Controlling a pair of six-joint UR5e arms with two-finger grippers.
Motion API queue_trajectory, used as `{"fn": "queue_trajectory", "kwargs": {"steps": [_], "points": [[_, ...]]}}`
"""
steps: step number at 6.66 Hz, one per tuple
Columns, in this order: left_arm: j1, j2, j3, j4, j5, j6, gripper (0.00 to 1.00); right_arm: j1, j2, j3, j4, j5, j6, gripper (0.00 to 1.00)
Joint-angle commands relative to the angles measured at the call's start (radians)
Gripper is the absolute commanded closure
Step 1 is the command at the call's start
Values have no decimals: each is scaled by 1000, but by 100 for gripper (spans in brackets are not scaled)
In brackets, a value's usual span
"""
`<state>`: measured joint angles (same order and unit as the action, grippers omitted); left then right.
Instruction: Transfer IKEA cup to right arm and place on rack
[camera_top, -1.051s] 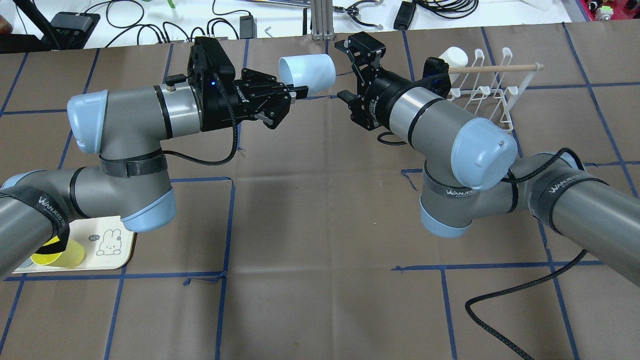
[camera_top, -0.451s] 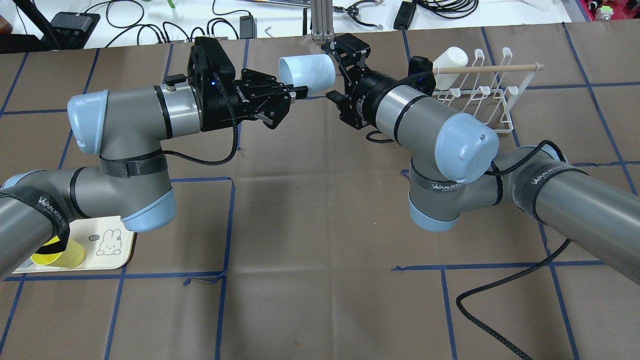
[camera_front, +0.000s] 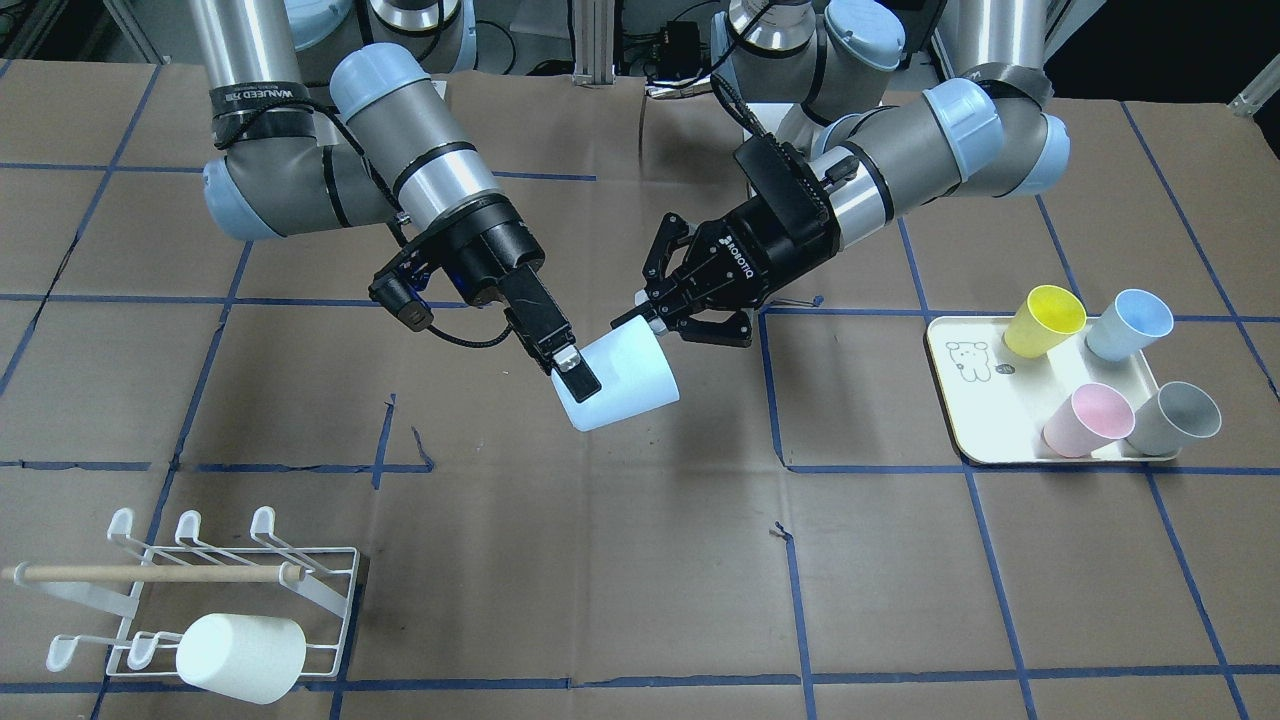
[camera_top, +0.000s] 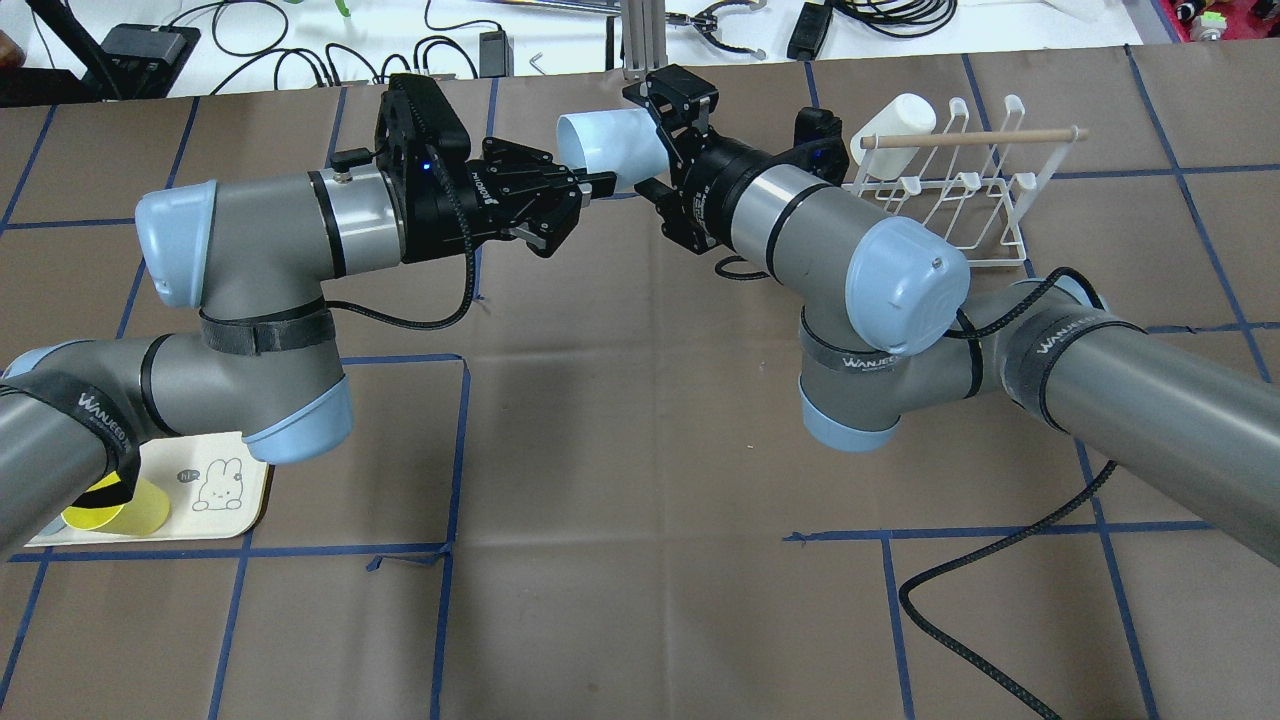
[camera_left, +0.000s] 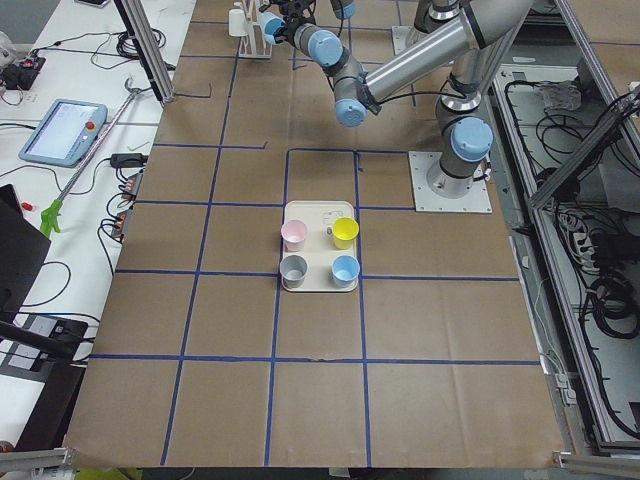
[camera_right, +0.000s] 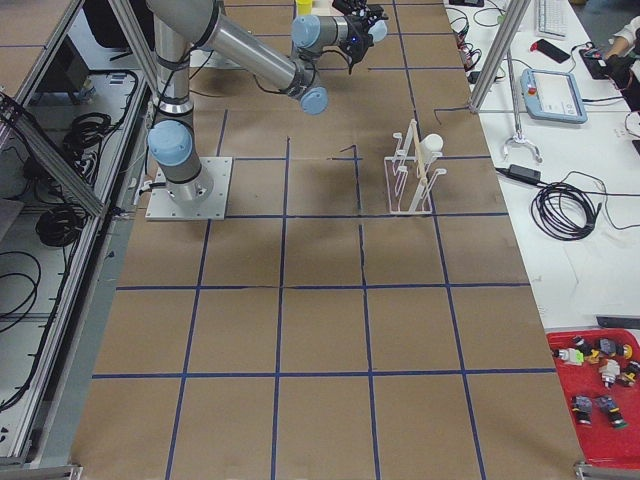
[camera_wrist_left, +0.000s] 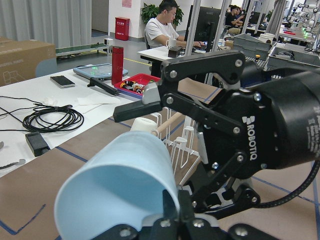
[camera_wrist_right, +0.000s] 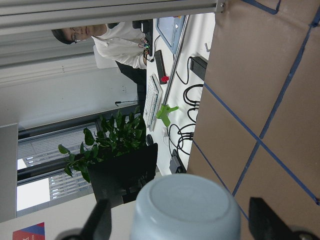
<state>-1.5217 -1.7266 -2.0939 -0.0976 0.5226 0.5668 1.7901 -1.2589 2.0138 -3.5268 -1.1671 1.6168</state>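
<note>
Front: left gripper (camera_front: 641, 321) pinches pale blue cup (camera_front: 630, 388) by its rim, in the air mid-table | Overhead: right gripper (camera_top: 648, 140) spread wide astride cup base; rack (camera_top: 962, 190) at cup's 3 o'clock | Right wrist: fingers (camera_wrist_right: 266, 219) clear of cup

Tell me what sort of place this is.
Probably a robotics lab: a tape-gridded table bearing the left arm and right arm, a teach pendant on a side bench, and a man at a desk.
</note>
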Motion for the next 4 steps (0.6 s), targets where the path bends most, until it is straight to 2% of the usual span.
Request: {"fn": "queue_trajectory", "kwargs": {"steps": [1,4], "points": [[0,-1,0,2,0,-2,100,9,3,-1,0,0,6,6],[0,-1,0,2,0,-2,98,11,4,-17,6,3,15,9]]}}
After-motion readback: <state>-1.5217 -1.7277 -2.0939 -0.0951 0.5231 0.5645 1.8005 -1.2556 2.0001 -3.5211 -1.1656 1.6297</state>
